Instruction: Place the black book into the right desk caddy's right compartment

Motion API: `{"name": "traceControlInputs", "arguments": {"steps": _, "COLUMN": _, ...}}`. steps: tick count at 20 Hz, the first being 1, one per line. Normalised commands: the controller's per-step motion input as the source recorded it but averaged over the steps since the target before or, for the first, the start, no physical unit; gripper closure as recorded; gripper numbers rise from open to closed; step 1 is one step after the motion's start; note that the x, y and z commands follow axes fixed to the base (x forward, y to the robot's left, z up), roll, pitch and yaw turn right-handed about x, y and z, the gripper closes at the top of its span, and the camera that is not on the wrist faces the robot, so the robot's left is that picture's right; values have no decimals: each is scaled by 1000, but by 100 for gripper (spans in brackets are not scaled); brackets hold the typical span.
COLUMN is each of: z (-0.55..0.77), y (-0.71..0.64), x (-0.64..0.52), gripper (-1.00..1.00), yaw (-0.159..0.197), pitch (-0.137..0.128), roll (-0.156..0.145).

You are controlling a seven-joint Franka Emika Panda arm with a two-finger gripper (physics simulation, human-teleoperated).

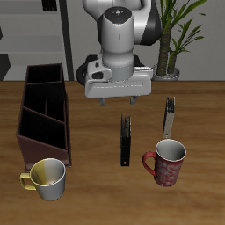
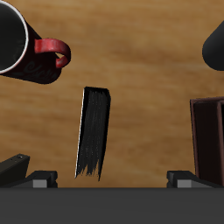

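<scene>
The black book [image 1: 127, 141] stands on edge on the wooden table, a narrow dark slab between the red mug's side and the caddy's side. It also shows in the wrist view [image 2: 94, 131]. My gripper [image 1: 119, 101] is open and empty, hanging above the table just behind the book's far end, and the wrist view shows it [image 2: 109, 179] with the book's end between the fingers' line. The right desk caddy [image 1: 44, 114] is a long reddish-brown box with black partitions, one slanted, beside the book; its corner shows in the wrist view [image 2: 210, 131].
A red mug [image 1: 165, 161] stands near the front edge, close beside the book; it also shows in the wrist view [image 2: 35, 57]. A yellow mug [image 1: 48, 178] sits in front of the caddy. A thin grey-brown book [image 1: 169, 117] stands behind the red mug. A potted plant [image 1: 171, 39] is at the back.
</scene>
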Motion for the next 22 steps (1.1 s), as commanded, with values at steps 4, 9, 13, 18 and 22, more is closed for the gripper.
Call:
{"name": "traceControlInputs", "arguments": {"steps": 4, "z": -218, "y": 72, "x": 154, "gripper": -100, "yaw": 5, "pitch": 28, "roll": 8}}
{"name": "traceControlInputs", "arguments": {"steps": 9, "z": -190, "y": 40, "x": 142, "gripper": -100, "yaw": -6, "pitch": 23, "roll": 1}}
{"name": "traceControlInputs", "arguments": {"steps": 13, "z": -263, "y": 189, "x": 80, "gripper": -100, "yaw": 18, "pitch": 17, "roll": 26}}
{"name": "traceControlInputs", "arguments": {"steps": 18, "z": -304, "y": 158, "x": 34, "gripper": -100, "yaw": 18, "pitch": 28, "roll": 22}}
{"name": "traceControlInputs", "arguments": {"steps": 22, "z": -471, "y": -4, "x": 83, "gripper": -100, "yaw": -30, "pitch": 72, "roll": -2}}
